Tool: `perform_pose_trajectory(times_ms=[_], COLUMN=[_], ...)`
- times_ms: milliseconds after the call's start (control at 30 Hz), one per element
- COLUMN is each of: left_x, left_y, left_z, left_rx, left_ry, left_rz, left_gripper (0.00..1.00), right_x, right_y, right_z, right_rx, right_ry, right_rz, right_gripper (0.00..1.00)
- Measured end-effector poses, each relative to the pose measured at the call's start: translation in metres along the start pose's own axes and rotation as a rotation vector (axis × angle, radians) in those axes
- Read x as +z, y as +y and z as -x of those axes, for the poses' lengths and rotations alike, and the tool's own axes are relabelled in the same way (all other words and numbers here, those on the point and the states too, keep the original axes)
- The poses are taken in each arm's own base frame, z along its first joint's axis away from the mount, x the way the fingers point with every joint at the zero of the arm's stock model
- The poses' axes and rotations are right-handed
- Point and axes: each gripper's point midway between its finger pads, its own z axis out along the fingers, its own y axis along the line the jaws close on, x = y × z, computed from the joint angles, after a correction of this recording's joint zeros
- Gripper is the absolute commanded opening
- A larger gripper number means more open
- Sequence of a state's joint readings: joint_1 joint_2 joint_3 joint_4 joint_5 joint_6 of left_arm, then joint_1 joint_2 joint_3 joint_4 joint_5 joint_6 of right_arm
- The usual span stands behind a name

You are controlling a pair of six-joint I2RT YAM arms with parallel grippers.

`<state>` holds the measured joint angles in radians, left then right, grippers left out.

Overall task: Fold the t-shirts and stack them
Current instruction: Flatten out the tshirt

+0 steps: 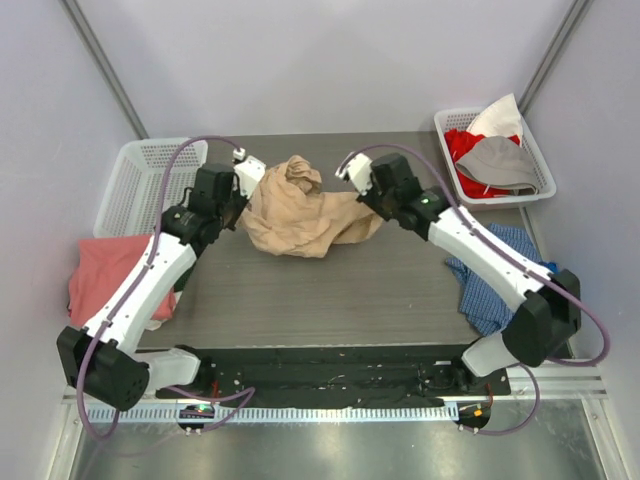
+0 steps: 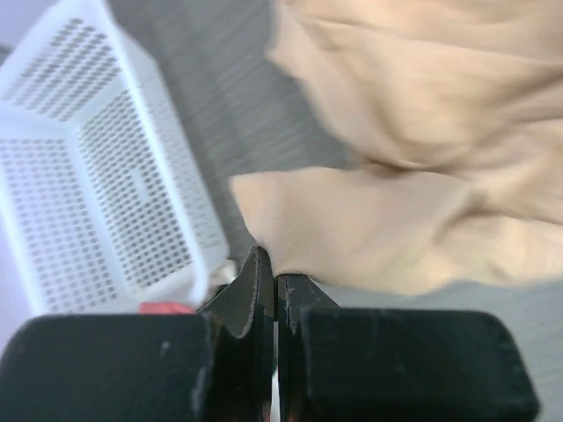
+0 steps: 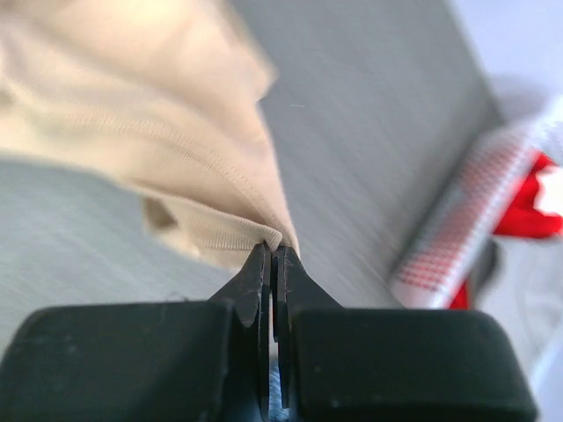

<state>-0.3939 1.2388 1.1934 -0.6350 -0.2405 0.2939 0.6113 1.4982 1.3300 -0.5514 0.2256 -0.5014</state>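
The tan t-shirt (image 1: 300, 210) lies crumpled at the middle back of the dark table (image 1: 330, 290). My left gripper (image 1: 240, 205) is shut on its left edge; in the left wrist view the cloth (image 2: 396, 176) runs into the closed fingertips (image 2: 274, 274). My right gripper (image 1: 372, 208) is shut on its right edge; the right wrist view shows the ribbed hem (image 3: 176, 149) pinched at the tips (image 3: 274, 252). The salmon-pink t-shirt (image 1: 105, 272) lies bunched at the table's left edge under my left arm.
An empty white basket (image 1: 140, 185) stands at the back left, also in the left wrist view (image 2: 88, 167). A white basket (image 1: 495, 155) at the back right holds red, white and grey clothes. A blue patterned cloth (image 1: 495, 275) lies at the right under my right arm.
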Motion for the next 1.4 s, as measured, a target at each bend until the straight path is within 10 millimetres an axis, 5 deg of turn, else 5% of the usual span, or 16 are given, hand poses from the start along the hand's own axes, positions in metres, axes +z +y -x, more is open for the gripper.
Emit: perform_pose_trajectory(times_ms=[167, 367, 867, 1100, 1233, 1400], left_x=[0.004, 0.02, 0.065, 0.045, 0.027, 0.001], left_y=[0.037, 0.066, 0.07, 0.067, 0.049, 0.015], left_z=[-0.006, -0.008, 0.014, 0.054, 0.086, 0.117], left_rx=[-0.048, -0.097, -0.12, -0.182, -0.214, -0.2], left_ry=[0.03, 0.068, 0.091, -0.009, -0.092, -0.15], left_rz=[0.097, 0.153, 0.117, 0.024, -0.104, -0.232], left_gripper=[0.0, 0.0, 0.0, 0.0, 0.0, 0.0], right_x=[-0.028, -0.033, -0.046, -0.014, 0.007, 0.027], right_y=[-0.068, -0.1, -0.108, -0.096, -0.086, -0.074], right_z=[-0.01, -0.036, -0.014, -0.031, -0.04, -0.048], right_rx=[0.069, 0.101, 0.113, 0.109, 0.127, 0.156], right_ry=[-0.005, 0.057, 0.006, 0.083, 0.119, 0.154], right_rz=[-0.151, -0.21, -0.173, -0.126, -0.085, -0.051], right_gripper=[0.01, 0.01, 0.01, 0.22, 0.08, 0.15])
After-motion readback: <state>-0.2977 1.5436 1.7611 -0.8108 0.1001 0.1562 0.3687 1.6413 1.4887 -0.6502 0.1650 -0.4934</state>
